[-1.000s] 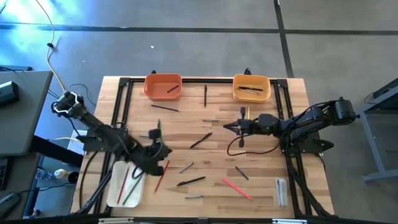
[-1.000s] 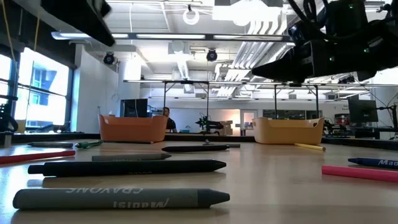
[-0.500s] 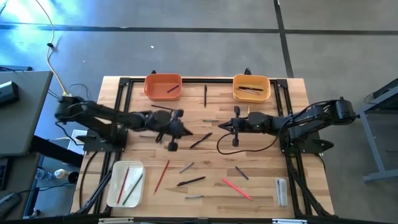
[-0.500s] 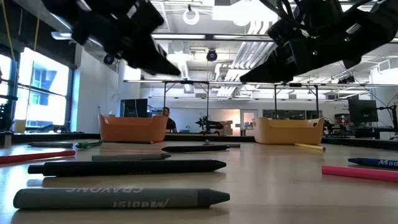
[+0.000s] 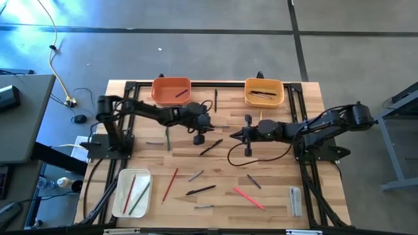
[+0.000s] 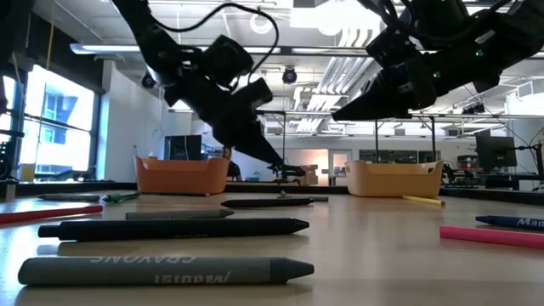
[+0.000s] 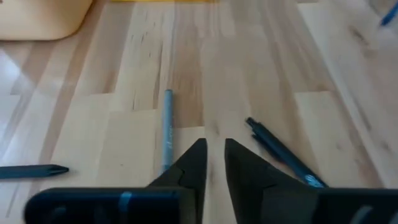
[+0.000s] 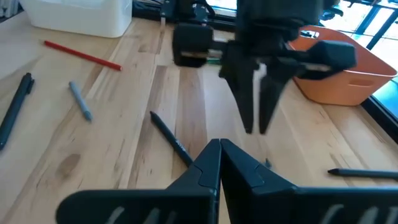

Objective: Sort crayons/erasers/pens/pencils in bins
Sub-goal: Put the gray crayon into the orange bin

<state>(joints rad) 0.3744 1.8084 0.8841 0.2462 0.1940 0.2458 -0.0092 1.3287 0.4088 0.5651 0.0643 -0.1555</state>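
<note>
Two claws meet mid-frame over your desk.
Your left claw is parted narrowly, holding nothing; your right claw is pinched closed, empty.

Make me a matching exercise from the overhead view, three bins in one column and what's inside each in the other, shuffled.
Things:
1. orange bin
2. yellow-orange bin
3. white bin

Contents:
A. a red stick and a green one
B. a single dark stick
C. a dark stick and a pale one

Pairs: 1-B, 2-C, 3-A
</note>
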